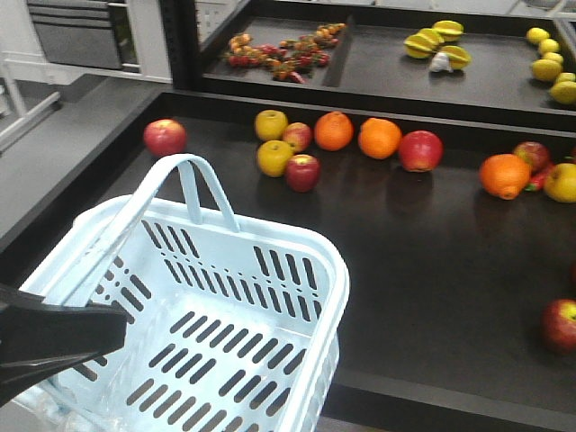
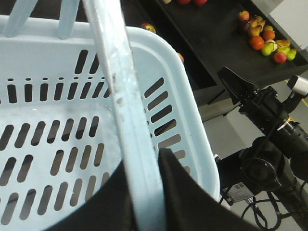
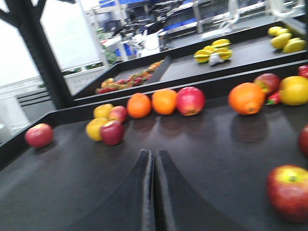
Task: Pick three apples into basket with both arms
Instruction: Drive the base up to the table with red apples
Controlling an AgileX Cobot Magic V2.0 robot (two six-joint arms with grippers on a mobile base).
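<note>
The pale blue basket (image 1: 270,297) hangs at the near left of the dark shelf, and I see nothing inside it. My left gripper (image 2: 144,166) is shut on one of its hoop handles (image 2: 115,82); in the front view the gripper (image 1: 112,333) is a black wedge over the basket's left rim. Red apples lie on the shelf: one far left (image 1: 165,137), one in the fruit cluster (image 1: 302,172), a large one (image 1: 420,150) beside the oranges, and one near right (image 1: 559,324). My right gripper (image 3: 154,154) is shut with nothing in it, low over bare shelf. The nearest apple (image 3: 290,191) is to its right.
Yellow apples (image 1: 274,157) and oranges (image 1: 379,138) are mixed in with the red ones. Another orange (image 1: 504,175) lies at the right. A raised black ledge (image 1: 360,112) bounds the shelf at the back, with more fruit trays behind. The other arm's black body (image 2: 262,120) hangs right of the basket.
</note>
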